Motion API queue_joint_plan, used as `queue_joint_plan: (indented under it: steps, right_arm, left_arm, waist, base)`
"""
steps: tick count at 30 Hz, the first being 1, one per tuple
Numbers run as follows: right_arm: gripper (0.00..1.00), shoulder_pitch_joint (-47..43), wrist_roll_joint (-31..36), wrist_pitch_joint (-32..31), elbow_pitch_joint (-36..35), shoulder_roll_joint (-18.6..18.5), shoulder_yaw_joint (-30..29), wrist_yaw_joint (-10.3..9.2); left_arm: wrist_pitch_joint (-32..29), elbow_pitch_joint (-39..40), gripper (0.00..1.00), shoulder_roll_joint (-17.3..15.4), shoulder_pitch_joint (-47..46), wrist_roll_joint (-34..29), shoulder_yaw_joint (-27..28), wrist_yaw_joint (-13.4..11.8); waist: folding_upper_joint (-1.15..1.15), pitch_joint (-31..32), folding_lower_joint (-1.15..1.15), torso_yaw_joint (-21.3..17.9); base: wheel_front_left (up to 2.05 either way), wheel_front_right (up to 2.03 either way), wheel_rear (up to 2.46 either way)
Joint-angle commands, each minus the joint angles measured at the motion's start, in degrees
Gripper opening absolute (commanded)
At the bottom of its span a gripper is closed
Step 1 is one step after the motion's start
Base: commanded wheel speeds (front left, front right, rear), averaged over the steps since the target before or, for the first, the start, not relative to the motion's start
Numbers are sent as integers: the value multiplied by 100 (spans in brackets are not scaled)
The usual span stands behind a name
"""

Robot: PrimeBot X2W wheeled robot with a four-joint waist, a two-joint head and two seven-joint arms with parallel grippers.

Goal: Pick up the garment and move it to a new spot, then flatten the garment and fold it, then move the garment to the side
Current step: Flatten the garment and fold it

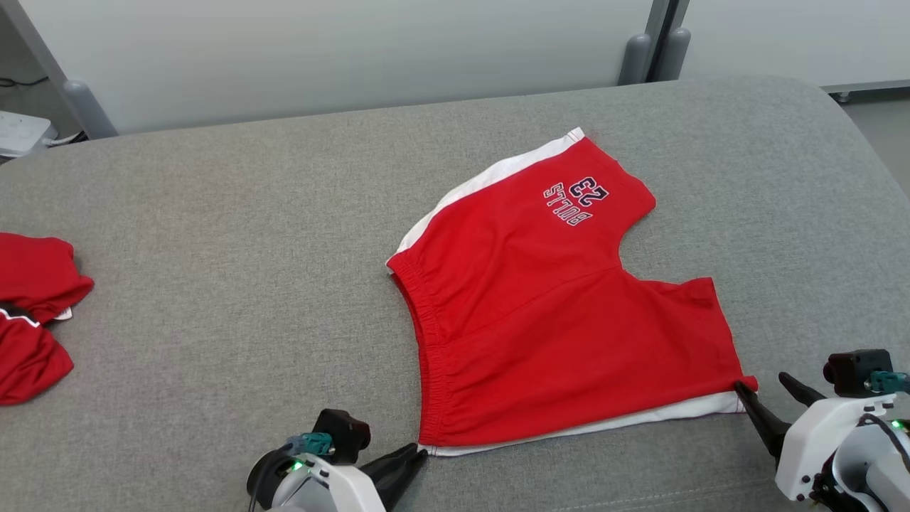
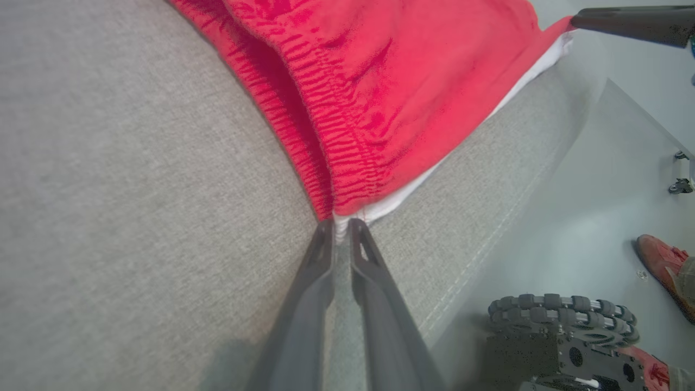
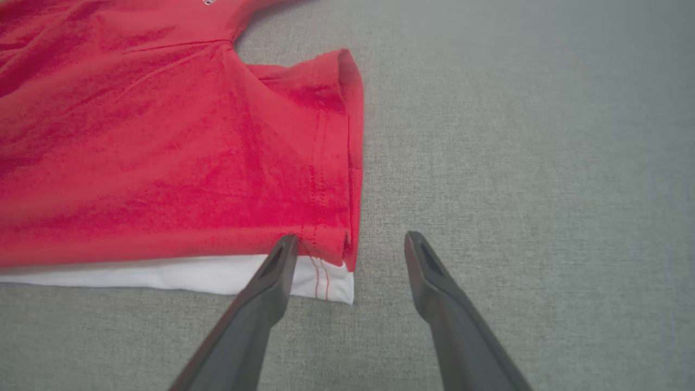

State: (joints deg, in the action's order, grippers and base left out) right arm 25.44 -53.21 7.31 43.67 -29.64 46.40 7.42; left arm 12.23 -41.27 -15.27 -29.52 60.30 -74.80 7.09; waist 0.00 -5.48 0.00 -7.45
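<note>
Starting at the far left of the head view, a second red garment (image 1: pixel 32 313) lies bunched at the frame's edge, well apart from the work and seemingly not part of this step. At lower centre, the left gripper (image 1: pixel 416 455) comes in low over the grey padded surface (image 1: pixel 213 249). Its wrist view has the two fingers pressed almost together, with the white corner below the elastic waistband nipped between the tips; how firm that hold is cannot be told. The red shorts (image 1: pixel 540 306) lie spread flat right of centre, with the waistband toward the left, the printed leg toward the upper right and a white panel along the lower edge. At lower right, the right gripper (image 1: pixel 761 382) has its fingers spread wide at the leg hem's corner, one over the white strip and the other over bare padding. Each gripper sits at one end of the near edge, probably so the cloth can be drawn taut or turned over in a fold. Flattening looks largely done.
</note>
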Motion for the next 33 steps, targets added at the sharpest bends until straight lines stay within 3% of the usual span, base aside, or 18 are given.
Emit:
queue_joint_plan:
  steps: [1,8,17,19,24,29,33]
  right_arm:
    - [100,-82,142,139,4,-90,-37,7]
    - [100,13,695,479,105,202,-357,7]
    - [100,-211,1347,751,57,768,-966,7]
    - [100,-246,1422,757,48,831,-1027,7]
    - [100,-410,1812,766,-226,1105,-1488,7]
    - [100,-597,2269,767,-516,1382,-2044,7]
    - [100,-839,2570,768,-820,1662,-2526,7]
  left_arm:
    - [127,-54,100,-99,-1,107,171,39]
    - [269,-237,100,-100,281,243,627,24]
    - [275,1088,100,-121,1301,-949,3363,-696]
    - [275,1284,100,-86,1450,-1153,3674,-769]
    - [276,2220,100,325,2184,-2048,5199,-1067]
    - [276,2892,100,971,2731,-2644,6637,-1067]
    - [276,3396,100,1206,2940,-3078,7451,-1021]
  waist:
    - [0,73,0,-18]
    - [0,354,0,11]
    - [0,603,0,256]
    - [0,630,0,279]
    - [0,741,0,342]
    - [0,799,0,339]
    - [0,857,0,322]
  base:
    - [0,0,0]
    - [0,0,0]
    - [0,0,0]
    - [0,0,0]
    - [0,0,0]
    - [0,0,0]
    - [0,0,0]
